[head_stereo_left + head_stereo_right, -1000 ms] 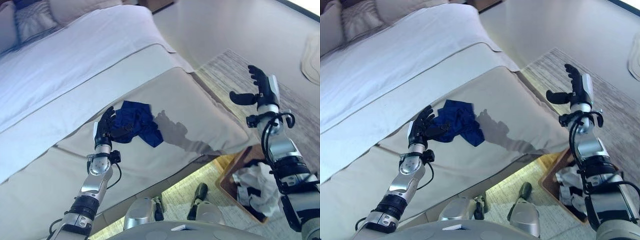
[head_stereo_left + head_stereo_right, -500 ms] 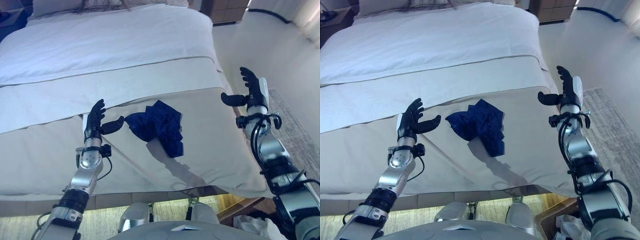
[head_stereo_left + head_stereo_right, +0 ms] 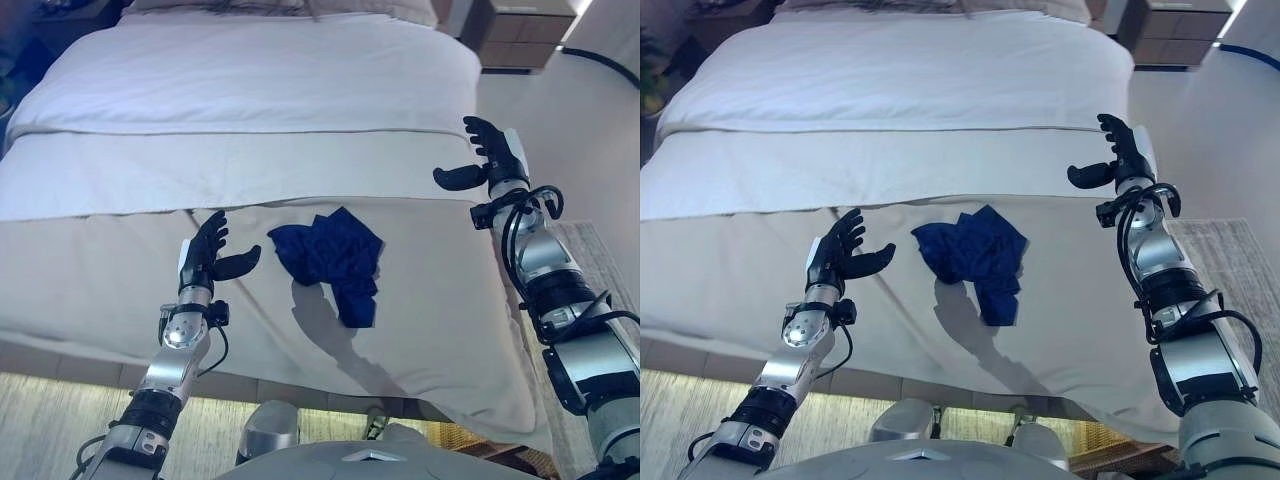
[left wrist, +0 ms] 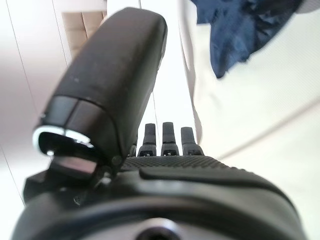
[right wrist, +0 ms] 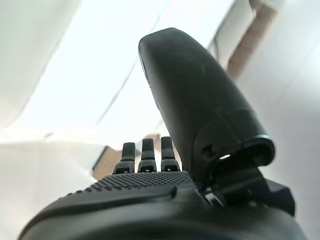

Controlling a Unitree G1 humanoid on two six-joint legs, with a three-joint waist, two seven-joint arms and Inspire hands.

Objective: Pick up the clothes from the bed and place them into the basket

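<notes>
Both fingers-spread: left robot hand (image 3: 207,258) hovering just beside blue clothes (image 3: 330,257) on bed (image 3: 250,90), right robot hand (image 3: 487,160) raised apart. Approaching the pickup; likely needing a reach and close.

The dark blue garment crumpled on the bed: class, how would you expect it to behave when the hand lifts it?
The dark blue garment lies in soft folds, so it is probably floppy and will drape. It looks thin, so likely light. Bunched cloth should not roll.

A crumpled, matt dark-blue cloth garment (image 3: 331,259) is seen at the frame's centre on the smooth, matt beige fabric of the bed (image 3: 430,330).
</notes>
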